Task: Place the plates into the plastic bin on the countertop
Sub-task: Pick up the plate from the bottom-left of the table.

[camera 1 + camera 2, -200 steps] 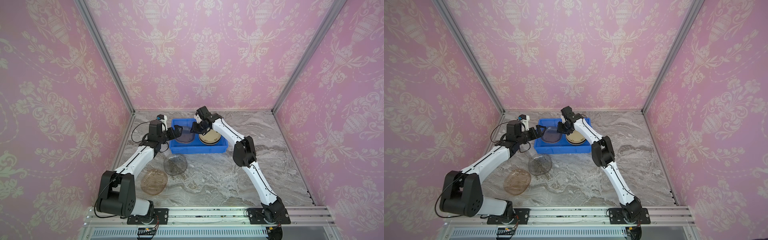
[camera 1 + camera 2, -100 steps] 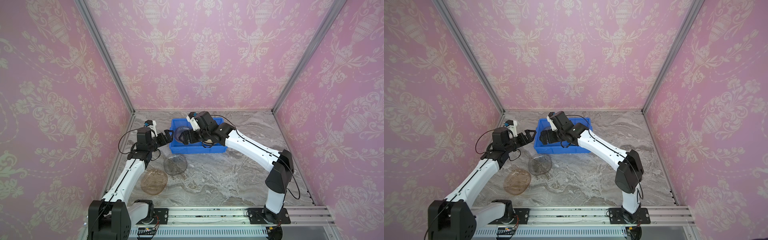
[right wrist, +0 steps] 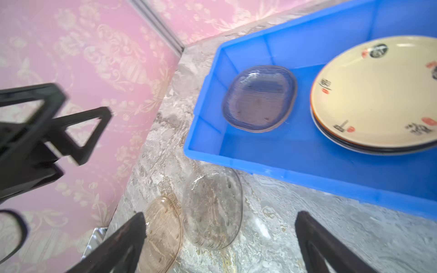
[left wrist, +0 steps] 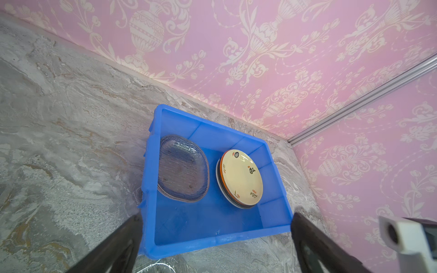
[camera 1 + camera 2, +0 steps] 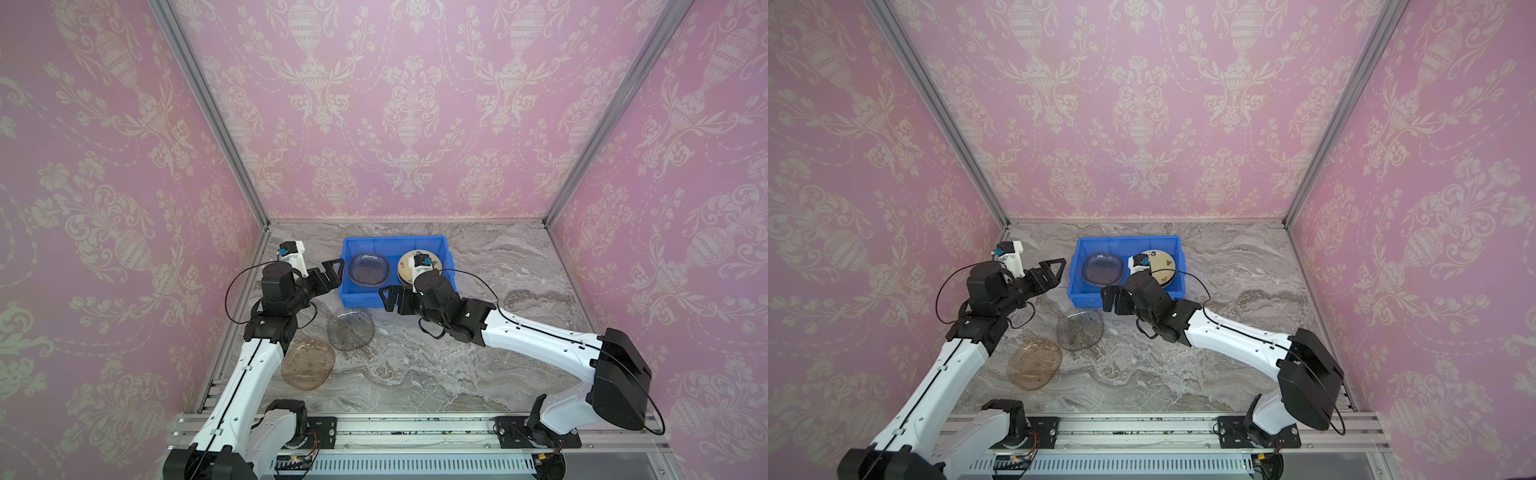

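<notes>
The blue plastic bin (image 5: 395, 239) (image 5: 1127, 238) stands at the back of the marble countertop (image 5: 457, 365). Inside lie a clear glass plate (image 5: 370, 269) (image 4: 182, 167) and a stack topped by a cream plate (image 5: 1163, 262) (image 4: 241, 175). A grey clear plate (image 5: 351, 328) (image 3: 212, 205) and an amber plate (image 5: 308, 362) (image 3: 163, 231) lie on the countertop in front of the bin. My left gripper (image 5: 332, 269) (image 4: 216, 227) hovers open beside the bin's left end. My right gripper (image 5: 386, 297) (image 3: 220, 227) is open at the bin's front rim, above the grey plate. Both are empty.
Pink patterned walls with aluminium corner rails (image 5: 216, 120) close in three sides. The left wall runs close beside the amber plate and my left arm (image 5: 249, 370). The right arm's black elbow (image 5: 619, 378) juts over the front right, near the base rail (image 5: 415, 428).
My right gripper has opened and pulled back from over the bin to its front rim, the hand rising. My left gripper has drawn away leftward from the bin.
</notes>
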